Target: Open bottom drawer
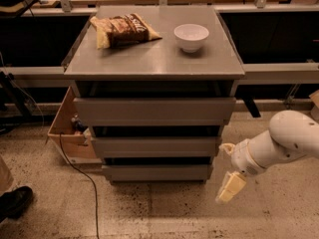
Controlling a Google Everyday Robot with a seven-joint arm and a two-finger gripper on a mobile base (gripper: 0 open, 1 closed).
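The bottom drawer [157, 173] is the narrowest, lowest grey front of three on the grey cabinet [154, 63]; it sits closed, near the floor. Above it are the mid-sized front [155, 147] and the widest front [154, 111]. My gripper [229, 187], with cream-coloured fingers pointing down, hangs on the white arm [279, 143] just right of the bottom drawer's right end, a little in front of it and not touching it.
A chip bag [123, 30] and a white bowl [191, 36] lie on the cabinet top. A cardboard box [67, 128] stands at the cabinet's left, with a black cable [79, 178] on the floor. A shoe [15, 202] shows at the lower left.
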